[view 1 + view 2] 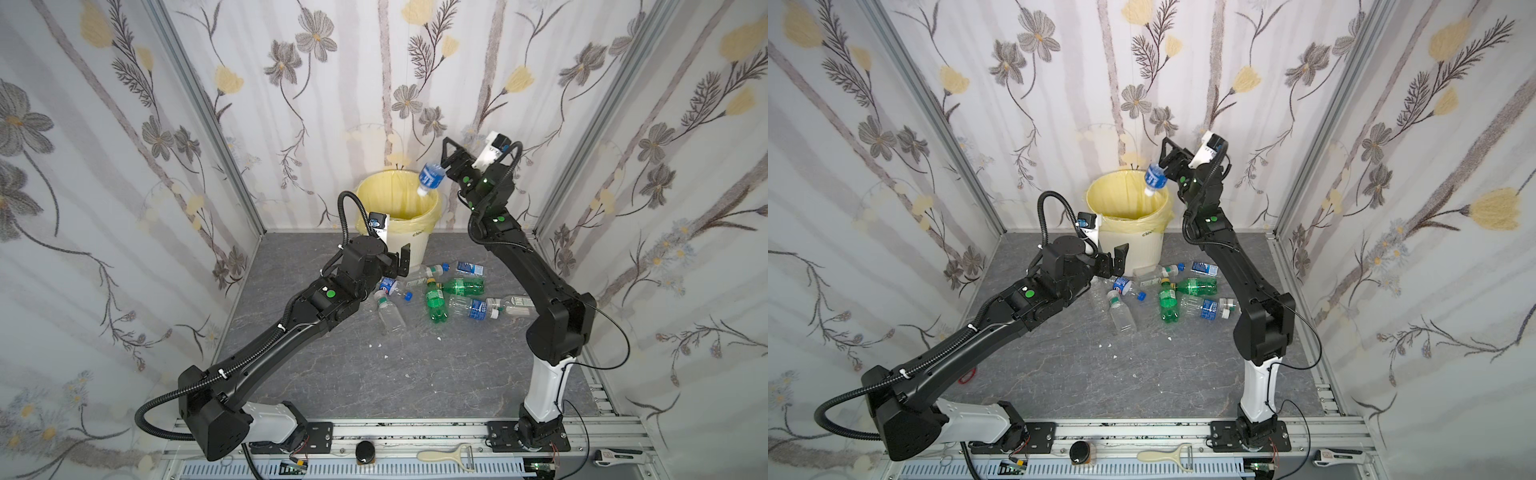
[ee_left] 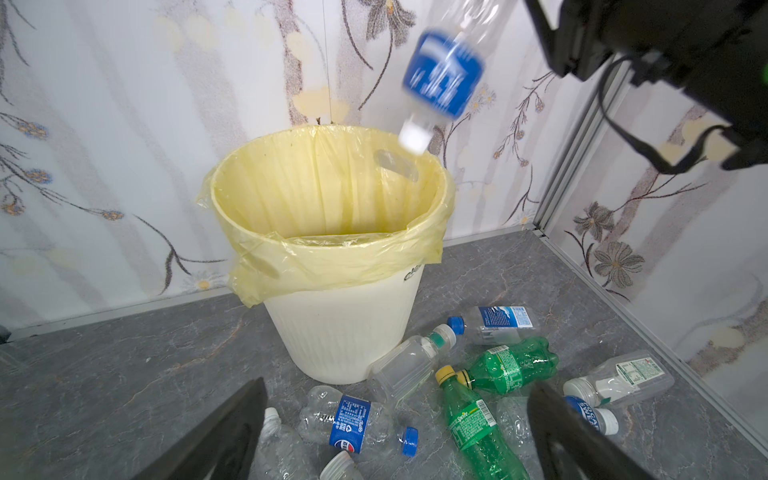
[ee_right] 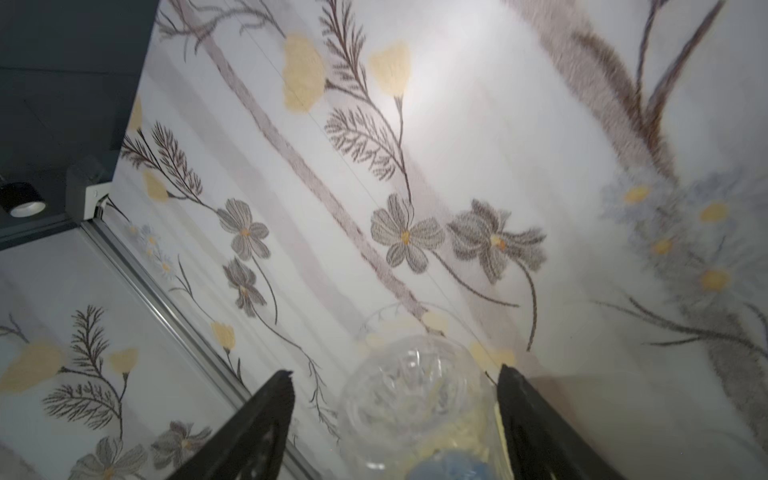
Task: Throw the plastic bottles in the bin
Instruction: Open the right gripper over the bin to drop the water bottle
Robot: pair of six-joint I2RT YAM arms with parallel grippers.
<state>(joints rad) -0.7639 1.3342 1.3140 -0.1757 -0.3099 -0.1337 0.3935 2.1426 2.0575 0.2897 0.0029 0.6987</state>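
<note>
Tally of bottles against bin, taken partway through the job.

Top views.
- Bin (image 1: 417,245): stands at 12 o'clock on the grey surface (image 1: 374,374).
- Blue-labelled bottle (image 1: 431,178): cap down, in the air over the rim at about 2 o'clock of the bin's mouth. It shows so in both top views.
- My right hand (image 1: 449,160): raised just beyond that bottle's base, spread.
- My left hand (image 1: 1117,259): low beside the bin's wall at about 7 o'clock, spread wide and holding nothing.
- Loose bottles (image 1: 435,305): fanned from 4 to 7 o'clock of the bin's foot. I count about nine, two of them green.

Left wrist view.
- The blue-labelled bottle (image 2: 442,75) is blurred, its cap just above the rim.
- The near rim hides whatever already lies inside the bin.
- My left hand touches none of the loose bottles that I can see.

Right wrist view.
- My fingers (image 3: 282,399) stand wider than the clear bottle base between them, with a gap on one side.
- I judge the bottle let go, not gripped.

Balance: one bottle on its way in, and the whole scatter left to clear.
</note>
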